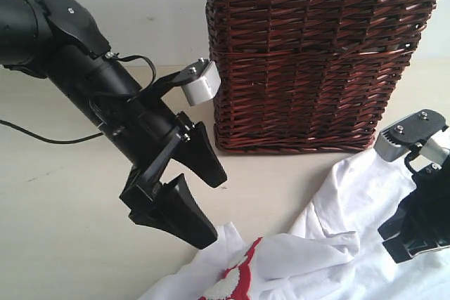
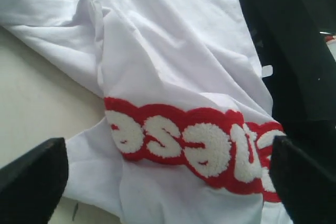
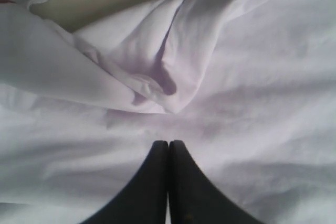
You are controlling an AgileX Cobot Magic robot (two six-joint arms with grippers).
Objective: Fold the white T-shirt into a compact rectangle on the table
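The white T-shirt (image 1: 351,244) lies crumpled on the table (image 1: 56,209), with its red strip of fuzzy white lettering (image 1: 242,272) at the near edge. My left gripper (image 1: 213,210) hangs open just above the shirt's left edge. In the left wrist view its black fingers (image 2: 31,179) stand wide apart over the red strip (image 2: 194,140) with nothing between them. My right gripper (image 1: 397,240) is over the shirt's right part. Its jaws (image 3: 169,144) are shut tight above wrinkled white cloth (image 3: 252,77), and no fold shows between them.
A dark brown wicker basket (image 1: 316,61) with a lace-trimmed lining stands behind the shirt at the back. Bare beige table (image 2: 31,103) extends to the left of the shirt. The right arm's black body (image 2: 294,51) shows at the edge of the left wrist view.
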